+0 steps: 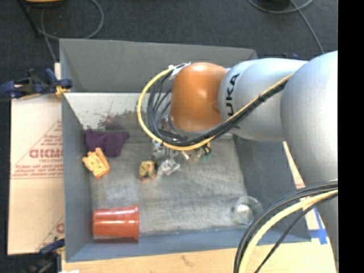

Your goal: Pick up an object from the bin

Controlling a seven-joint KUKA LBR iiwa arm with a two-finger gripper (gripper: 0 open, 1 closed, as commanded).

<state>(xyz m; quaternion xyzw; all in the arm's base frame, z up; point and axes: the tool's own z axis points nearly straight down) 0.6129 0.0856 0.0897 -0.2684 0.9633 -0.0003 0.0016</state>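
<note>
Our arm (284,101) looms over the gripper (166,162), open or closed we cannot tell, just beside a small yellowish toy (147,169) at frame centre, which an off-centre descent could knock away.

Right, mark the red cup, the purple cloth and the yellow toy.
red cup (115,222), camera view, middle of its side.
purple cloth (107,141), camera view, its centre.
yellow toy (95,164), camera view, its centre.
</note>
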